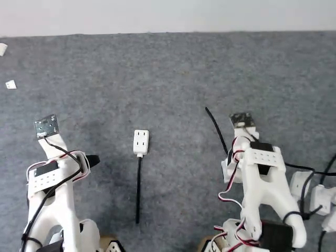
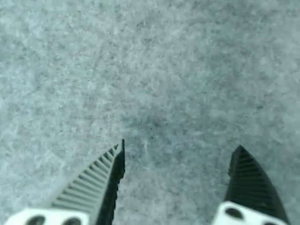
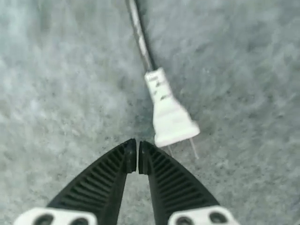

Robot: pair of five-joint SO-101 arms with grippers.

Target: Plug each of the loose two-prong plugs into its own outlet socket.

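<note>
Outlet strip (image 1: 140, 142): was laid mid-bench (image 1: 173, 73), open surface left all round, arms well apart either side. Loose plug (image 3: 171, 119): was laid flat, unplugged, prongs just beside the right claw (image 3: 137, 143), clenched on nothing. Left claw (image 2: 181, 143): was held released over bare bench. Further plugs (image 1: 315, 195): were gathered beside the right arm

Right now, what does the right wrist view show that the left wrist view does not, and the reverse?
Right wrist view, not the left: a white two-prong plug on its dark cord, lying on the grey carpet with its prongs towards the right gripper, whose jaws are shut with nothing between them.

Left wrist view, not the right: the left gripper with its jaws wide open over bare carpet.

Both share the same grey carpet under a black-tipped gripper.
</note>
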